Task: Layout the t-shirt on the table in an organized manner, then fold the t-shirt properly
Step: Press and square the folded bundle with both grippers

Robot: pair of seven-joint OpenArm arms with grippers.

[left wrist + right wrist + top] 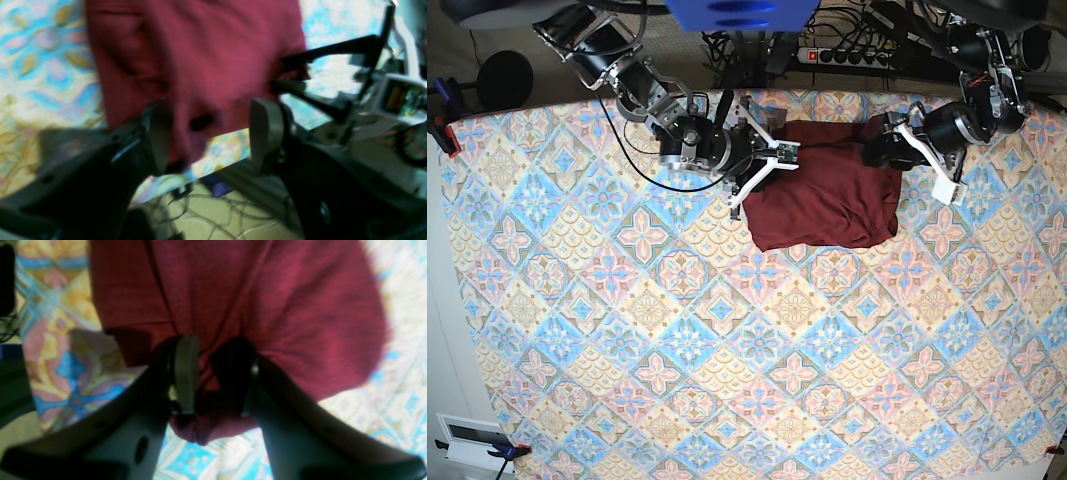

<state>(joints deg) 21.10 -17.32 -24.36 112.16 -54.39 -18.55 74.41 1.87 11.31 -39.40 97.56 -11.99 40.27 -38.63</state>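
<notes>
The maroon t-shirt (822, 190) lies as a folded block near the far edge of the patterned table (727, 350). My right gripper (765, 152) is at the shirt's left far corner. In the right wrist view it (208, 373) is shut on a bunched fold of the t-shirt (267, 306). My left gripper (879, 148) is at the shirt's right far corner. In the left wrist view it (210, 133) is open, with its fingers (156, 136) on either side of a shirt (200, 60) corner near the table (43, 66) edge. The view is blurred.
The table's far edge runs just behind both grippers. A power strip and cables (847, 55) lie beyond it, and floor with cables (206, 213) shows below the edge. The other arm's black fingers (293, 73) reach the shirt's edge in the left wrist view.
</notes>
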